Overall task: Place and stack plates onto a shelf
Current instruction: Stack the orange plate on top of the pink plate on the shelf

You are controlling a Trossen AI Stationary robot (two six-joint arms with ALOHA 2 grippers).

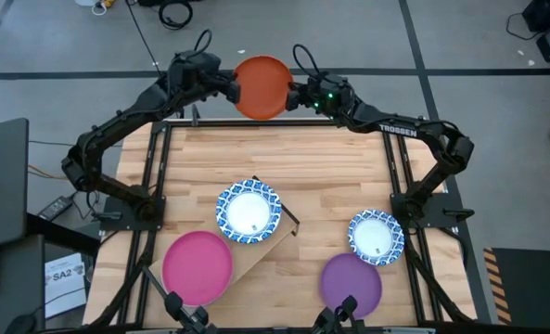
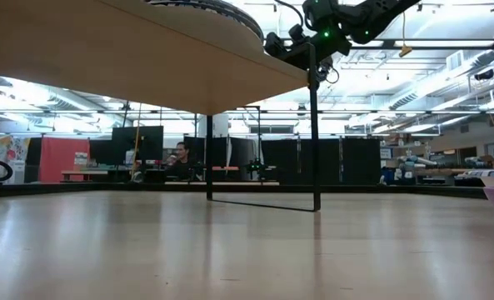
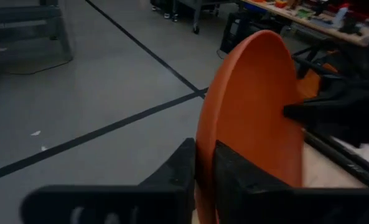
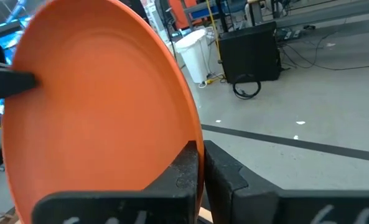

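While one orange plate airborne, four plates rest below.

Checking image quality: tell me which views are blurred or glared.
Left wrist view: orange plate and left gripper soft, close-up blur. Right wrist view: right gripper blurred at the rim. Low view: bright ceiling lights, shelf underside shaded. High view: even.

"TROSSEN" reads in white letters on the right arm in the high view. "SA2" is printed on a white sheet lying beside the table's left edge. No other text can be read.
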